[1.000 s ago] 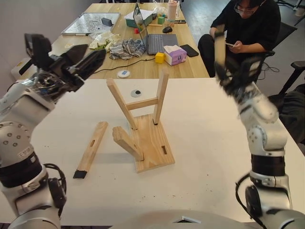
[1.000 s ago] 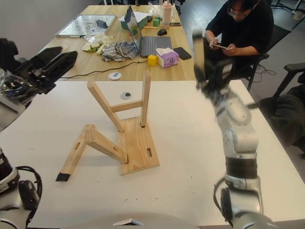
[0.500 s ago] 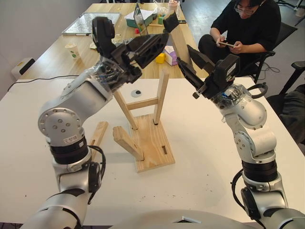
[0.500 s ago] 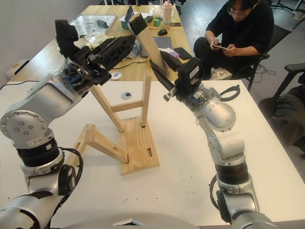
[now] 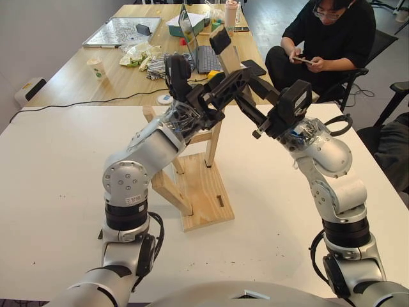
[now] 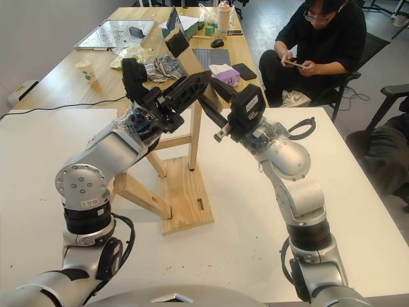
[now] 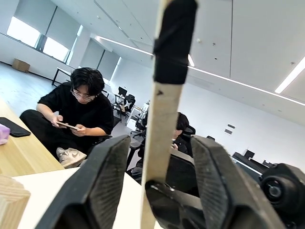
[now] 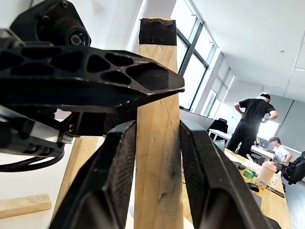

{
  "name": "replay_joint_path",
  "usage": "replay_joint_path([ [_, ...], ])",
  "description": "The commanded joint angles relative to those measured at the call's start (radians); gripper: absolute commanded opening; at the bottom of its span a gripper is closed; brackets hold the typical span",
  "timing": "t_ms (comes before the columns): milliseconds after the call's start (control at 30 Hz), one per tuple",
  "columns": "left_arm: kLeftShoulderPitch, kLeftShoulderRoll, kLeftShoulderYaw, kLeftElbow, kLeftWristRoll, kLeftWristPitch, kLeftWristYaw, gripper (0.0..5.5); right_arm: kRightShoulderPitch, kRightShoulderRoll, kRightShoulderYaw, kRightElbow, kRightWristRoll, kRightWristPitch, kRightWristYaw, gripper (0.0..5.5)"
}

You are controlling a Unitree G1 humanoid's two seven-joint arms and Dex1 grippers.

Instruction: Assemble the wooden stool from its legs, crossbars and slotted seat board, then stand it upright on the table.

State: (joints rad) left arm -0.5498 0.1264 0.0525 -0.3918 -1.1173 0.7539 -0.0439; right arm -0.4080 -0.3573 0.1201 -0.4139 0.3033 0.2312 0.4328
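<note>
Stool seat board (image 5: 208,192) lies flat on the white table (image 5: 57,166), with three legs (image 5: 216,128) and a crossbar (image 6: 179,139) standing up from it. Above it, the left gripper (image 7: 161,143) has its fingers spread on either side of a black-tipped loose leg (image 5: 225,51), with gaps on both sides. The right gripper (image 8: 155,129) is clamped on that leg and holds it tilted upward.

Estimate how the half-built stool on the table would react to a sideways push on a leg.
Seat board lies flat on the table, so it would probably slide rather than tip. The legs lean at different angles, suggesting loose joints that may wobble or pull out.
</note>
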Motion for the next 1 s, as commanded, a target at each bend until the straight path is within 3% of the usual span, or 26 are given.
replay_joint_path([
  [33,0.025,-0.009,-0.011,0.006,0.062,-0.052,-0.051,1.7,0.012,0.012,0.009,-0.005,-0.016,0.019,0.001,1.32],
  [133,0.048,-0.027,-0.044,0.005,0.114,-0.088,-0.1,1.26,0.026,0.008,0.016,-0.008,-0.021,0.025,0.009,1.32],
  [333,-0.022,-0.001,0.014,-0.01,0.074,-0.052,-0.07,0.38,0.046,-0.003,0.031,-0.008,-0.034,0.025,0.026,1.31],
  [500,-0.013,-0.006,0.001,-0.017,0.097,-0.048,-0.069,0.37,0.048,0.0,0.032,-0.01,-0.035,0.024,0.032,1.31],
  [633,0.027,0.017,-0.033,-0.031,0.195,-0.085,-0.101,0.37,0.046,0.003,0.018,-0.016,0.016,0.05,0.056,2.14],
  [700,0.057,0.043,-0.022,-0.033,0.255,-0.112,-0.113,0.37,0.027,-0.023,-0.028,-0.018,0.128,0.104,0.126,2.18],
  [800,0.126,0.098,0.058,-0.064,0.301,-0.152,-0.124,0.37,-0.033,-0.093,-0.14,0.021,0.287,0.17,0.247,2.18],
  [900,0.238,0.171,0.172,-0.123,0.318,-0.201,-0.159,0.37,-0.066,-0.135,-0.212,0.093,0.314,0.176,0.278,2.18],
  [933,0.275,0.191,0.223,-0.131,0.304,-0.206,-0.164,0.37,-0.075,-0.137,-0.222,0.118,0.304,0.168,0.279,2.18],
  [1000,0.27,0.338,0.413,-0.094,0.228,-0.136,-0.149,0.37,-0.073,-0.133,-0.264,0.152,0.294,0.151,0.241,2.18],
])
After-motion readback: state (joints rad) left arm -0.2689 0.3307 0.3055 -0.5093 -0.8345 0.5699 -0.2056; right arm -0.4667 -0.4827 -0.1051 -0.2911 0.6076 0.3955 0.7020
